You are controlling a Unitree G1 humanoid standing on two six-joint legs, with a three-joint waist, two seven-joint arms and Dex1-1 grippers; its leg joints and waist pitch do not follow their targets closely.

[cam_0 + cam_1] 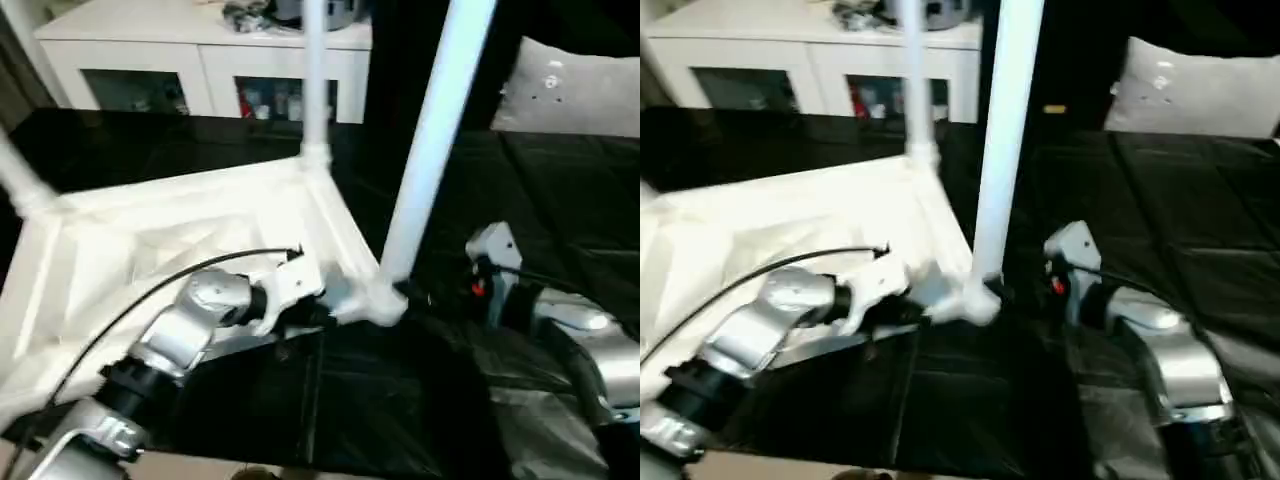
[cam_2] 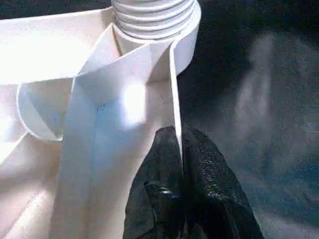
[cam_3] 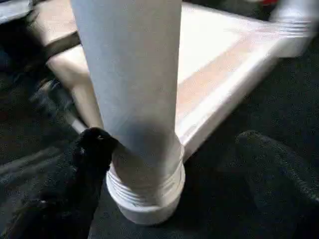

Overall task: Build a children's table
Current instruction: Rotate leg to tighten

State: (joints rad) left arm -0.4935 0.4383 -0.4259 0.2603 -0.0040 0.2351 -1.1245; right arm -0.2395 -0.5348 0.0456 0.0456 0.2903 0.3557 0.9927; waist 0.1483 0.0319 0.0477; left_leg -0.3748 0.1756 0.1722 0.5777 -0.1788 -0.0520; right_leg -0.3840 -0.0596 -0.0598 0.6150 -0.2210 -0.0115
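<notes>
my left gripper (image 2: 177, 149) pinches the tabletop's rim (image 2: 175, 89), steadying it; my right gripper (image 3: 164, 159) straddles the leg (image 3: 134, 79) unclosed, i think to screw it in.

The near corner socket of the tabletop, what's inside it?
A white leg stands in the near corner socket; thread rings show at its base. The part inside the socket is hidden.

The left arm (image 1: 170, 345) is stretched forward and inward. Its gripper (image 2: 179, 149) is pinched, with the 2 black fingers (image 2: 212, 164) pressed together on a thin white rib (image 2: 175, 99). The right arm (image 1: 1160, 355) is bent in from the right. Its gripper (image 3: 174, 144) is spread wide, and 1 finger (image 3: 92, 149) is laid against a white leg (image 3: 134, 84).
</notes>
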